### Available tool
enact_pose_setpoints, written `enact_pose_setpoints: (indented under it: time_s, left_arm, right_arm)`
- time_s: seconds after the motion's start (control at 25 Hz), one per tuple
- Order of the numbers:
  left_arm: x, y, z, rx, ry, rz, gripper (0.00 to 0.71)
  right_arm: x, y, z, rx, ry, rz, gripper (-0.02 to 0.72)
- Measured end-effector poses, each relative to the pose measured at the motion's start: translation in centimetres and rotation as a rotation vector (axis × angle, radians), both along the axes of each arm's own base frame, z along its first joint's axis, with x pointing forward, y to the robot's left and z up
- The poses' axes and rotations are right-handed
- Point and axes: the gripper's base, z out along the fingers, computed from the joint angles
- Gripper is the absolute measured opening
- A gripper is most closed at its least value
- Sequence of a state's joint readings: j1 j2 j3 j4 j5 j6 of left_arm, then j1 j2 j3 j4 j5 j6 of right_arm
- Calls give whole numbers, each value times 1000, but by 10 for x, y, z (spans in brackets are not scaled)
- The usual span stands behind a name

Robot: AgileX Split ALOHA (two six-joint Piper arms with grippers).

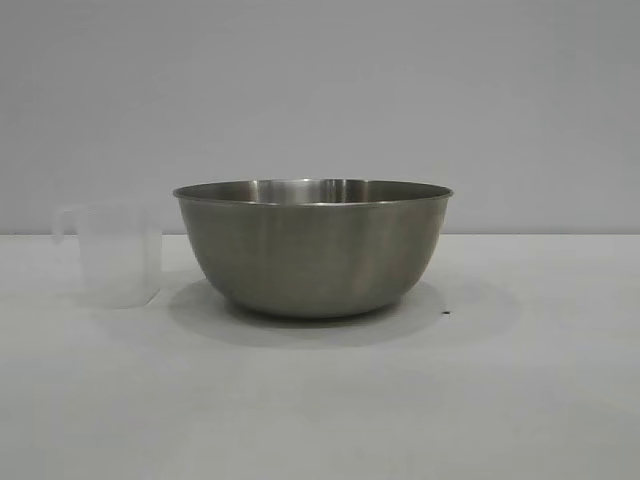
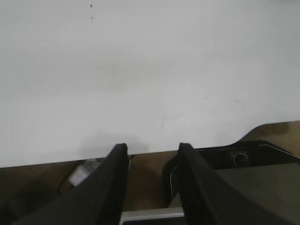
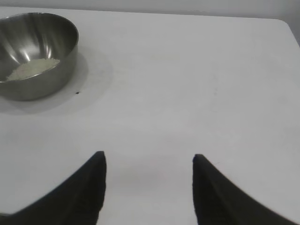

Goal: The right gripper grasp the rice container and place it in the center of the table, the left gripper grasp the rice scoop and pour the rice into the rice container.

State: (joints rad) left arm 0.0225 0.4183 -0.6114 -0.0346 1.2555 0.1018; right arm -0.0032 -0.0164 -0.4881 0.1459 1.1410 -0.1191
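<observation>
Steel rice container [image 1: 312,250] holds white rice [image 3: 33,68]; frosted rice scoop [image 1: 118,253] beside it; both tools agape, empty.

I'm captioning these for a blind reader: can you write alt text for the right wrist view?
A steel bowl holding a little white rice stands on a white table. Nearer the camera, the right tool hangs open and empty, well apart from the bowl.

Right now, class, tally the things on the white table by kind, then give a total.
Steel mixing bowl holding rice: 1
Translucent plastic measuring cup: 1
Total on the table: 2
</observation>
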Motion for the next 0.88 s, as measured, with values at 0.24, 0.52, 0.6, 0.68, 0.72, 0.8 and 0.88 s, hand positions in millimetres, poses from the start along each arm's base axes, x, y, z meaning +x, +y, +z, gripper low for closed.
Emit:
enact_pose_setpoints:
  time_s: [0.24, 0.52, 0.6, 0.68, 0.72, 0.8, 0.88]
  left_arm:
    - [-10, 0, -11, 0, -21, 0, 213]
    - [-12, 0, -17, 2, -63, 0, 213]
    - [-12, 0, -17, 2, -73, 0, 213]
    - [-11, 0, -17, 2, -89, 1, 213]
    - [-10, 0, -17, 3, -102, 1, 213]
    - [-8, 0, -19, 3, -118, 2, 213]
    - [-6, 0, -21, 1, -124, 2, 213]
  right_arm:
    - [0, 0, 0, 0, 0, 0, 358]
    - [0, 0, 0, 0, 0, 0, 358]
    - [0, 0, 0, 0, 0, 0, 358]
    - [0, 0, 0, 0, 0, 0, 358]
    - [0, 0, 0, 0, 0, 0, 358]
    - [0, 0, 0, 0, 0, 0, 358]
    - [0, 0, 0, 0, 0, 0, 358]
